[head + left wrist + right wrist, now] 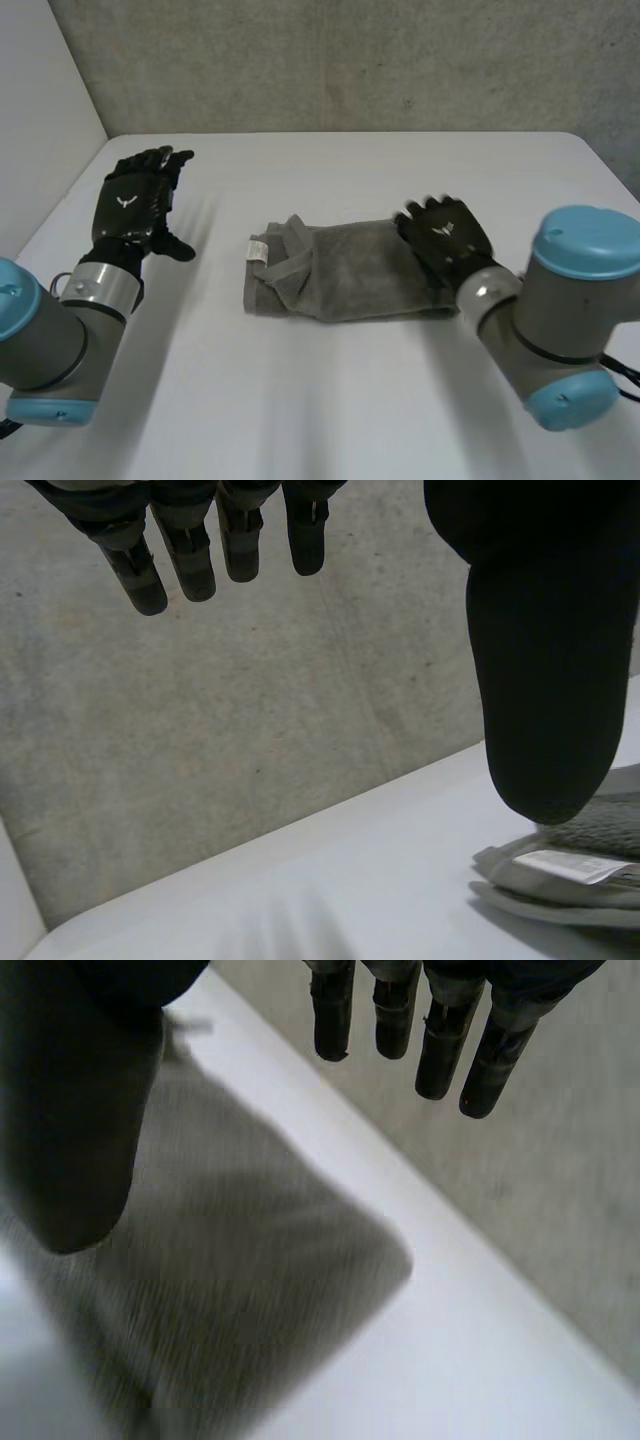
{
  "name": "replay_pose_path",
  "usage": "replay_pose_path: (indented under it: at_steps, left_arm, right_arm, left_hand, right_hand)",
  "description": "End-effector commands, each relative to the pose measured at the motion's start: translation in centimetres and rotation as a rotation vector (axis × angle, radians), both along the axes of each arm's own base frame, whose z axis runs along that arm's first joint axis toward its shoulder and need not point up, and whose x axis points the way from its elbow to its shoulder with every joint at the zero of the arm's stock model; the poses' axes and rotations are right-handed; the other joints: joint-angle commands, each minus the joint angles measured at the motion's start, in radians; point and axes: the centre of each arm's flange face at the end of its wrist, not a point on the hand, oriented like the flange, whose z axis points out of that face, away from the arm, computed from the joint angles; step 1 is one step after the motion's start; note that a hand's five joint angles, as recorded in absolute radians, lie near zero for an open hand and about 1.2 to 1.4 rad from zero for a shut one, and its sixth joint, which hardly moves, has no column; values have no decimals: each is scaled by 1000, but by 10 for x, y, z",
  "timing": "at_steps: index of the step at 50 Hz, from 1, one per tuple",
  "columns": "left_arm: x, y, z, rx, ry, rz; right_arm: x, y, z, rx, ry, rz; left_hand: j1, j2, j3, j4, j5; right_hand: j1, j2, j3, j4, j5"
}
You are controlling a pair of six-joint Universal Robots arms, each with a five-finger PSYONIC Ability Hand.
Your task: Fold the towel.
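Right robot hand (445, 235), open and empty, should pinch the end of the grey terry towel (350, 272) squarely; left robot hand (135, 200) hangs open

White table (340, 400) (rounded corners) stands against a grey concrete wall (350, 60).

Left hand (135, 205) and right hand (445, 235) are matte black, each with a tiny white Y-ish logo (127, 201) on the back. Silver wrist cuffs (100, 290), then chunky grey arms (45, 345) in the lower corners, with rounded light-blue caps (590, 240).
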Motion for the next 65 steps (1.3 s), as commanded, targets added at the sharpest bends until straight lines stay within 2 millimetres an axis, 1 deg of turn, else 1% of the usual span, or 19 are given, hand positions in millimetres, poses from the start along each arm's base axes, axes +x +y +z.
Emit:
replay_pose_path:
  at_steps: [1, 2, 3, 5, 12, 14, 15, 17, 20, 22, 28, 32, 34, 36, 38, 44, 48, 54, 65]
  left_arm:
    - [-9, 7, -3, 8, -3, -28]
    - [-9, 8, -3, 9, -3, -30]
    - [-9, 8, -3, 9, -3, -30]
    - [-9, 9, -2, 8, -1, -30]
    - [-7, 8, 0, 2, 0, -25]
    - [-7, 8, 1, 1, 1, -22]
    - [-6, 7, 1, -1, 1, -19]
    - [-5, 7, 2, -1, 5, -16]
    - [-5, 8, 8, -18, 11, -15]
    - [-5, 9, 12, -27, 14, -12]
    - [-2, 12, 15, -34, 17, -11]
    - [-1, 12, 16, -36, 16, -9]
    - [-1, 11, 16, -37, 16, -8]
    - [-1, 12, 16, -38, 16, -11]
    - [-2, 12, 16, -39, 16, -14]
    - [-14, 9, 30, -75, 40, -46]
    - [-35, 16, 40, -70, 51, -108]
    - [-51, 18, 29, 37, 55, -153]
    - [-70, 24, -48, 381, -52, -159]
  right_arm:
    - [-26, -17, -48, 79, 153, -45]
    - [-26, -17, -48, 79, 154, -45]
    - [-25, -22, -47, 54, 185, -41]
    - [-24, -28, -42, 21, 200, -50]
    - [-8, -47, 9, -159, 171, -90]
    - [35, -26, 27, -244, 145, 38]
    - [35, -26, 27, -245, 145, 38]
    - [88, 12, 35, -337, 151, 217]
    - [109, 30, 30, -371, 179, 306]
    - [140, 64, 11, -416, 243, 478]
    - [168, 116, -41, -371, 330, 690]
    - [167, 112, -37, -366, 338, 636]
    - [165, 108, -27, -367, 328, 593]
    - [157, 103, 7, -343, 226, 499]
    - [150, 99, 22, -307, 151, 456]
    - [105, 60, 78, -225, -119, 277]
    - [85, 37, 87, -189, -172, 190]
    - [68, 13, 70, -80, -176, 124]
    - [80, 0, -5, 242, -200, 152]
  left_hand:
    - [7, 9, 10, 11, -23]
    - [7, 9, 10, 11, -23]
    - [7, 9, 10, 11, -23]
    - [7, 9, 10, 11, -23]
    - [7, 9, 10, 11, -23]
    - [7, 9, 10, 11, -23]
    - [7, 9, 10, 11, -23]
    - [4, 6, 7, 9, -26]
    - [4, 6, 7, 9, -26]
    - [3, 6, 6, 8, -27]
    - [3, 6, 6, 8, -27]
    - [3, 6, 6, 8, -27]
    - [3, 6, 6, 8, -27]
    - [3, 6, 6, 8, -27]
    - [3, 6, 6, 8, -27]
    - [22, 24, 24, 26, -9]
    - [28, 30, 30, 32, -3]
    - [31, 33, 33, 35, 0]
    - [40, 42, 42, 44, 9]
  right_hand:
    - [557, 563, 562, 551, 564]
    - [560, 565, 564, 553, 567]
    - [894, 899, 898, 887, 901]
    - [1108, 1114, 1113, 1102, 1115]
    - [1111, 1116, 1115, 1104, 1117]
    - [1111, 1116, 1115, 1104, 1117]
    - [1111, 1116, 1115, 1104, 1117]
    - [1111, 1116, 1115, 1104, 1117]
    - [1111, 1116, 1115, 1104, 1117]
    - [1111, 1116, 1115, 1104, 1117]
    - [1111, 1116, 1115, 1104, 1117]
    - [1111, 1116, 1115, 1104, 1117]
    - [909, 914, 913, 902, 916]
    - [67, 72, 71, 60, 74]
    - [-108, -103, -104, -115, -101]
    - [-111, -106, -107, -118, -104]
    - [-111, -106, -107, -118, -104]
    - [-111, -106, -107, -118, -104]
    - [-111, -106, -107, -118, -104]
